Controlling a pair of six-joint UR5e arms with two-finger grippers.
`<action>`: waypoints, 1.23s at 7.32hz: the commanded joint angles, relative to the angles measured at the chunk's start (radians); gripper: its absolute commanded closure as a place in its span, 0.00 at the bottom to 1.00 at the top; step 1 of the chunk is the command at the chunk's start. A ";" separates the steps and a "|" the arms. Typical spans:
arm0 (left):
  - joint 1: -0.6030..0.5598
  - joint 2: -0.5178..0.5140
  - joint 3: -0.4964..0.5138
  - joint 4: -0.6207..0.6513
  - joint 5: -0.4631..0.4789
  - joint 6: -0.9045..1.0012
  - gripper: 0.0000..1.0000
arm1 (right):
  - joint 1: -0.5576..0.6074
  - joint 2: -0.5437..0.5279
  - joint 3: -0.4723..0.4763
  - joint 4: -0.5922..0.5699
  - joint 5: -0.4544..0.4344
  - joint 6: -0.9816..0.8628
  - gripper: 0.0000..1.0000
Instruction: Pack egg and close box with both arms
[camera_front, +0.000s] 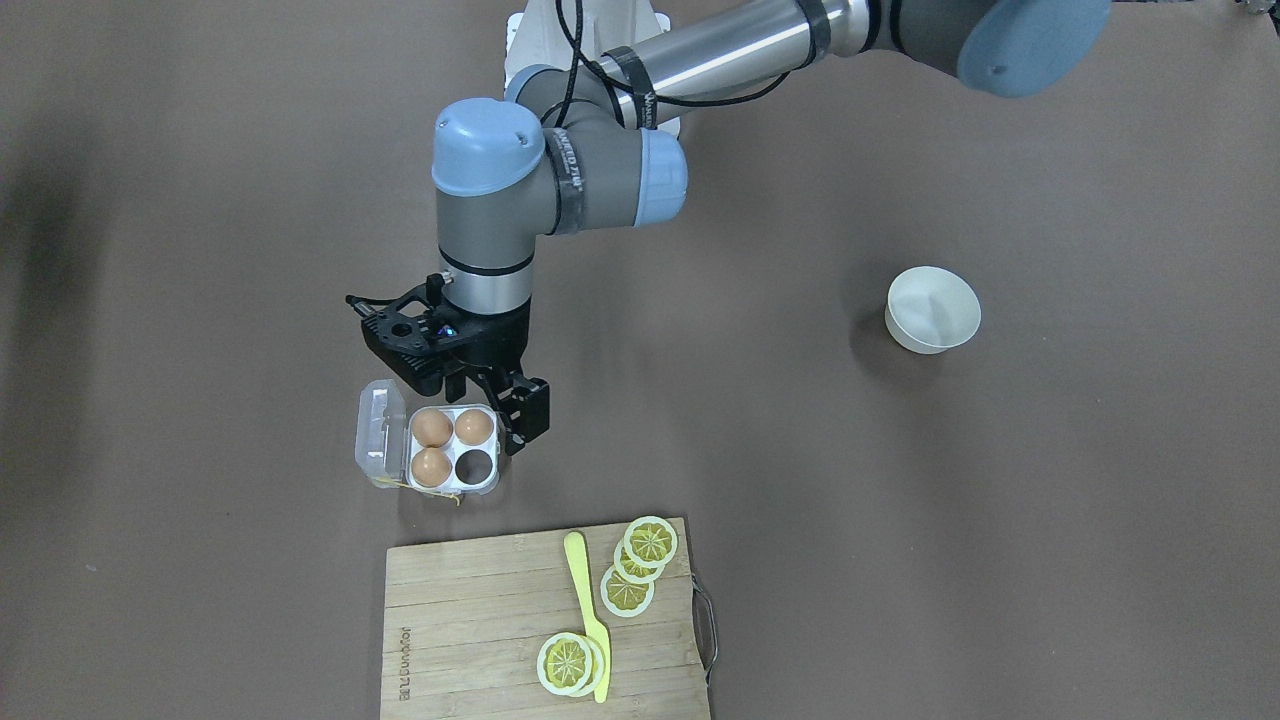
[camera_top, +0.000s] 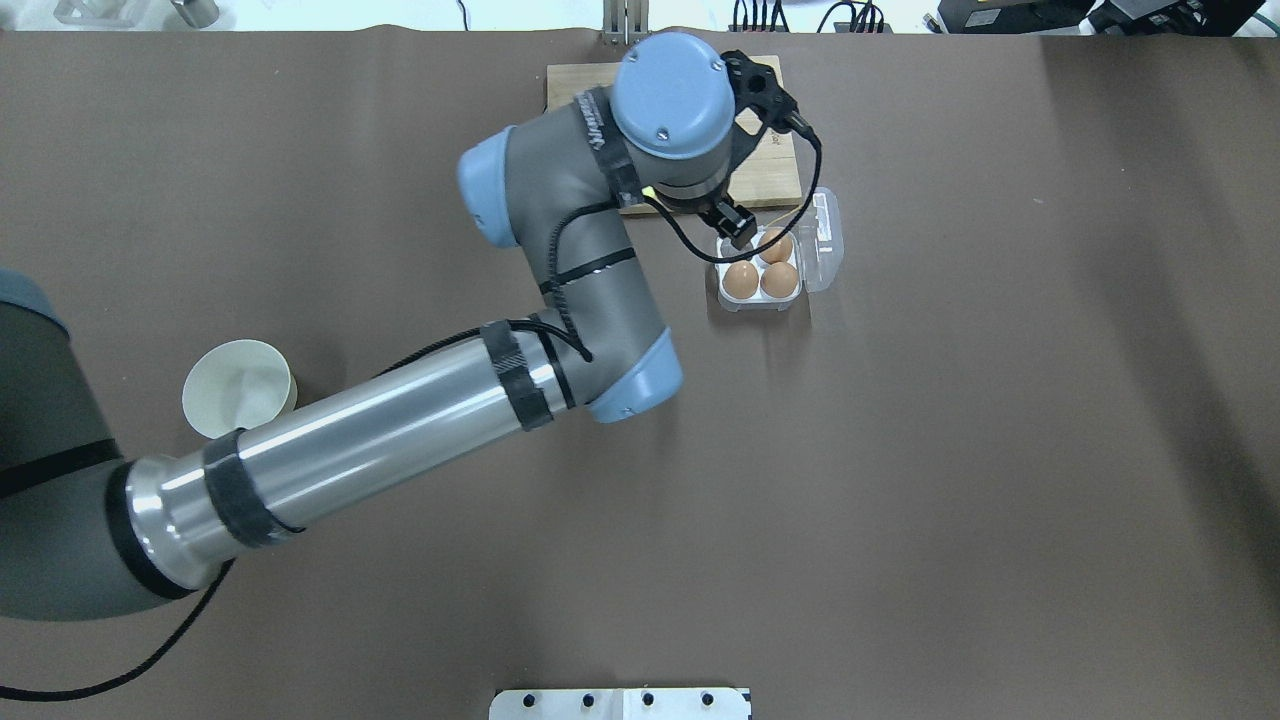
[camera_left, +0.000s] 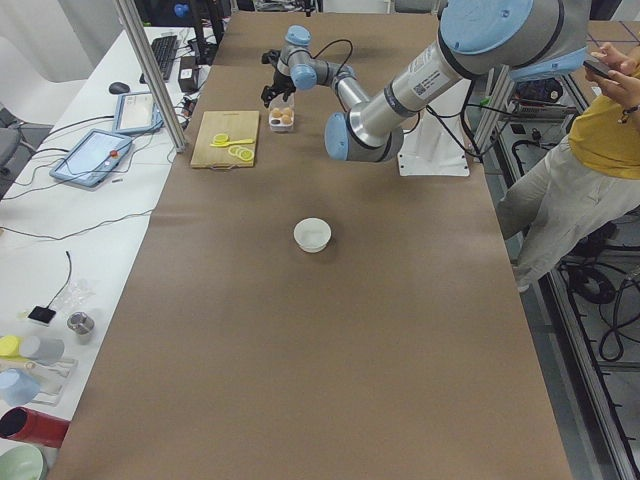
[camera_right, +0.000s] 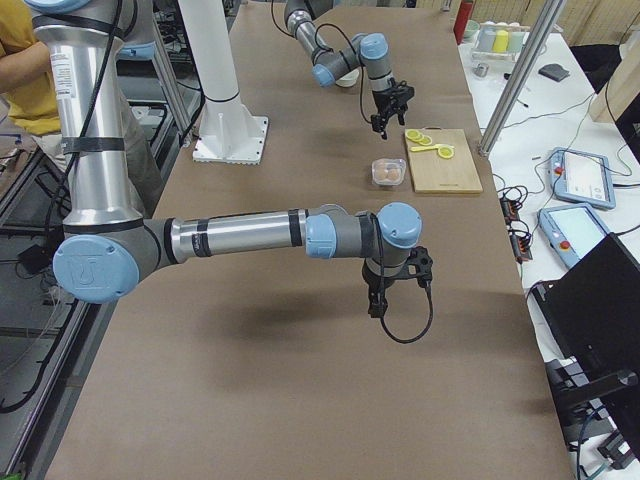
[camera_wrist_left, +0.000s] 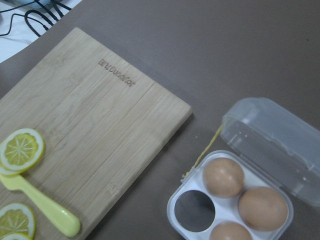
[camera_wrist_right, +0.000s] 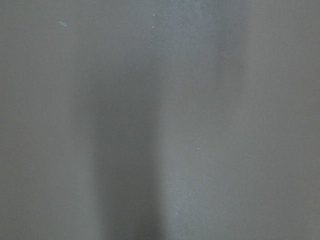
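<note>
The box lies open, its clear lid folded flat to the side. Three brown eggs sit in its cups and one cup is empty. They look alike, so I cannot tell which is the task's egg. My left gripper hovers just over the box's robot-side edge, open and empty. The left wrist view shows the eggs, the empty cup and the yellow thread. My right gripper hangs over bare table far from the box. I cannot tell whether it is open or shut.
A wooden cutting board with lemon slices and a yellow knife lies just beyond the box. An empty white bowl stands far off on my left side. A person stands beside the table in the exterior left view.
</note>
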 joint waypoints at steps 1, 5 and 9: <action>-0.097 0.153 -0.205 0.066 -0.116 -0.024 0.03 | 0.000 0.002 0.001 0.000 -0.001 0.000 0.00; -0.339 0.550 -0.580 0.161 -0.381 -0.026 0.03 | -0.002 0.000 0.021 0.000 0.005 -0.001 0.00; -0.508 0.834 -0.613 0.086 -0.489 0.002 0.03 | -0.002 -0.017 0.053 0.000 0.005 -0.002 0.00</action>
